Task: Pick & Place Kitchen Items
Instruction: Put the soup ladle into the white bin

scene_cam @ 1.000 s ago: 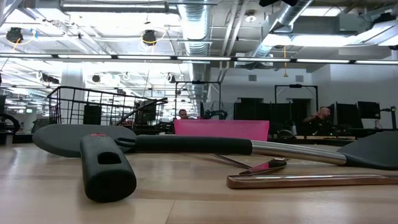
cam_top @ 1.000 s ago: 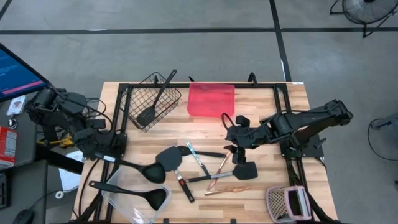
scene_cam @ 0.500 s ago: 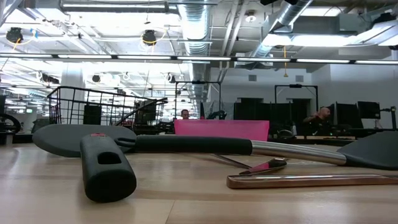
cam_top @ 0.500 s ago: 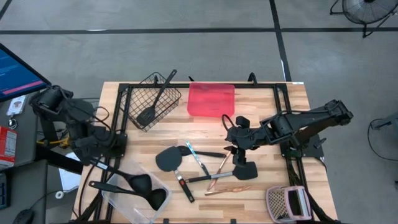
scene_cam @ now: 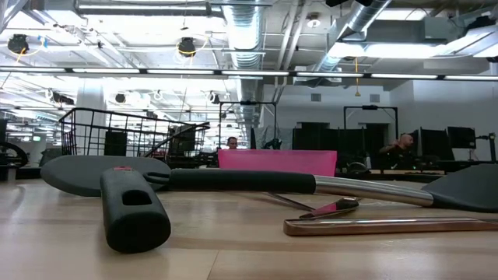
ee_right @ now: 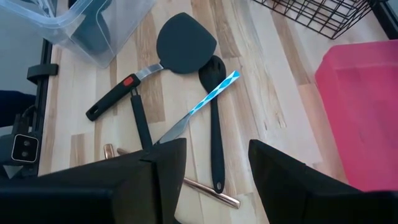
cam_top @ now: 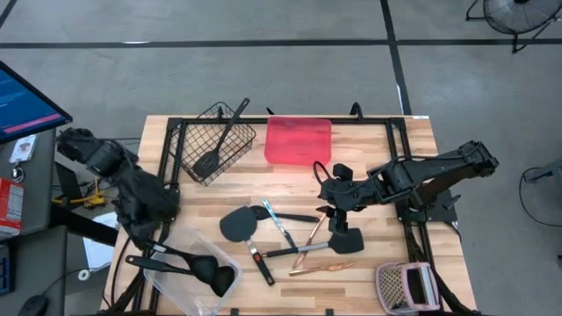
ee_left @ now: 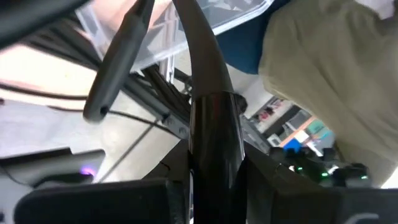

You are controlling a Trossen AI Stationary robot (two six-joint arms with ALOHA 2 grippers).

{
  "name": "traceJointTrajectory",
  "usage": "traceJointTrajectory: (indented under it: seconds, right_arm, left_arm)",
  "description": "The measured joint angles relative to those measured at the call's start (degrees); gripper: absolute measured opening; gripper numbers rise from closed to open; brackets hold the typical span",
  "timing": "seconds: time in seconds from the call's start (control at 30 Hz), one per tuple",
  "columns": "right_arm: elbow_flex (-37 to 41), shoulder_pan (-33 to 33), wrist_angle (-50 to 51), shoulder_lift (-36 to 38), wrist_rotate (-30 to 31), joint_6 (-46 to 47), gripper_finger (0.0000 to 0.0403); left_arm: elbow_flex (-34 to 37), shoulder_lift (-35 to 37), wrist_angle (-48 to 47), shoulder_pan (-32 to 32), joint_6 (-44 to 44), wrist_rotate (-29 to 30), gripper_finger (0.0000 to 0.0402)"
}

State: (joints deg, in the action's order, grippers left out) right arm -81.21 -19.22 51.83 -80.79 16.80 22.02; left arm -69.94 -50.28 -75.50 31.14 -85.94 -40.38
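Note:
My left gripper [cam_top: 147,237] stands at the table's near left corner, shut on a black ladle [cam_top: 200,263] whose bowl lies in the clear tub [cam_top: 180,294]. A second black ladle [cam_top: 171,266] lies in the tub too; its handle [ee_left: 118,62] shows in the left wrist view. My right gripper [cam_top: 336,211] hangs open and empty over the table's middle right, above a black turner [cam_top: 345,239]. Below it lie a round black turner [ee_right: 186,42], a black spoon [ee_right: 214,112], a blue-handled knife [ee_right: 208,99] and copper sticks [cam_top: 320,266]. My left gripper pinches the ladle's handle [ee_left: 214,130] between its two fingers, near the handle's free end. The handle runs straight out forward from between the fingers. The ladle slants down toward the tub, its bowl end [cam_top: 209,268] inside the tub.
A black wire basket [cam_top: 235,149] holding a black spatula stands at the far left, a red tray [cam_top: 299,140] beside it. A pinkish mesh item [cam_top: 406,285] lies at the near right corner. In the low view a black-handled turner [scene_cam: 132,206] lies close.
My left gripper has swung toward the table's near edge and turned, carrying the black ladle. The ladle's bowl has gone from above the clear tub's far edge into the tub beside the other ladle. My right arm has kept still.

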Motion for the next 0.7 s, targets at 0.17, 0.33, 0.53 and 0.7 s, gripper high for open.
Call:
traceJointTrajectory:
  seconds: [0.17, 0.33, 0.53, 0.7]
  right_arm:
    - [0.0, 0.0, 0.0, 0.0, 0.0, -0.1, 0.0175]
    - [0.0, 0.0, 0.0, 0.0, 0.0, -1.4, 0.0175]
    - [0.0, 0.0, 0.0, 0.0, -0.3, -2.2, 0.0175]
    - [0.0, 0.3, 0.0, 0.0, -0.2, -2.6, 0.0186]
  left_arm:
    - [1.5, -2.1, 1.4, 1.2, 2.1, -0.1, 0.0075]
    - [1.6, -2.4, 2.4, 1.2, 2.1, 1.9, 0.0087]
    - [1.6, -2.3, 2.5, 1.2, 2.1, 4.0, 0.0142]
    - [1.6, -2.3, 2.5, 1.2, 2.1, 3.9, 0.0206]
